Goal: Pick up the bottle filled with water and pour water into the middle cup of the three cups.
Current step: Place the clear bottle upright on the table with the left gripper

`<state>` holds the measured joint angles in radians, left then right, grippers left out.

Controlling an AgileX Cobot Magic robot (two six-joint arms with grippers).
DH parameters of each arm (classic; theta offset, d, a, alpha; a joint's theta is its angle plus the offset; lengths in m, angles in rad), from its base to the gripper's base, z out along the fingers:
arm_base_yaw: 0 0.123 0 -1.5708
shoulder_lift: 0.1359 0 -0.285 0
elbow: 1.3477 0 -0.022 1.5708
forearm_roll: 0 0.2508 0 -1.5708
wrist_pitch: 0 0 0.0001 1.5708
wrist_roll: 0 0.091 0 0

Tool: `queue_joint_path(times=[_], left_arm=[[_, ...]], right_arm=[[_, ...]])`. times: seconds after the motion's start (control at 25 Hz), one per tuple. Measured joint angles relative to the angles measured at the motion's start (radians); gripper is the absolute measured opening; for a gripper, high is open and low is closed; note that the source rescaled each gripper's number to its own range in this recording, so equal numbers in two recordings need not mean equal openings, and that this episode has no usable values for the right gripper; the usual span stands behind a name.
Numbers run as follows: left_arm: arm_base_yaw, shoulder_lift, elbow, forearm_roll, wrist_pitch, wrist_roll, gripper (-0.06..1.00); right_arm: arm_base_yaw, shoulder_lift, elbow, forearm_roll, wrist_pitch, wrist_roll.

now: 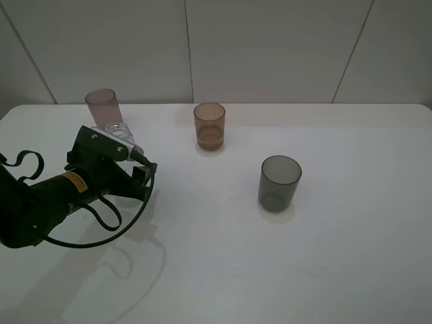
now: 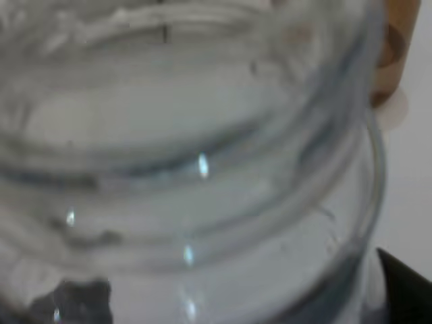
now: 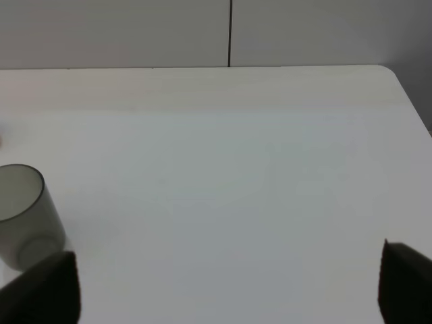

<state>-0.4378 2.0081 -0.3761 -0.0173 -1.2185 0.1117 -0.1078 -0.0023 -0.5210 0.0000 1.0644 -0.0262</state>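
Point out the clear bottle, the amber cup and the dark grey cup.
bottle (image 1: pixel 118 128), exterior high view, on its threaded neck above the arm.
amber cup (image 1: pixel 210 131), exterior high view, on its side wall.
dark grey cup (image 1: pixel 277 185), exterior high view, on its side wall.

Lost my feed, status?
Left gripper at bottle, grip unconfirmed. Right gripper open, idle. Amber cup upright, path clear.
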Motion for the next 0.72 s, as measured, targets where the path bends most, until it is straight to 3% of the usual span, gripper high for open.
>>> queue_joint_path(times=[0.72], left_arm=[[0.0, -0.409, 0.037, -0.071, 0.001, 0.064, 0.72]], right_arm=[[0.0, 0.0, 0.0, 0.0, 0.0, 0.0]])
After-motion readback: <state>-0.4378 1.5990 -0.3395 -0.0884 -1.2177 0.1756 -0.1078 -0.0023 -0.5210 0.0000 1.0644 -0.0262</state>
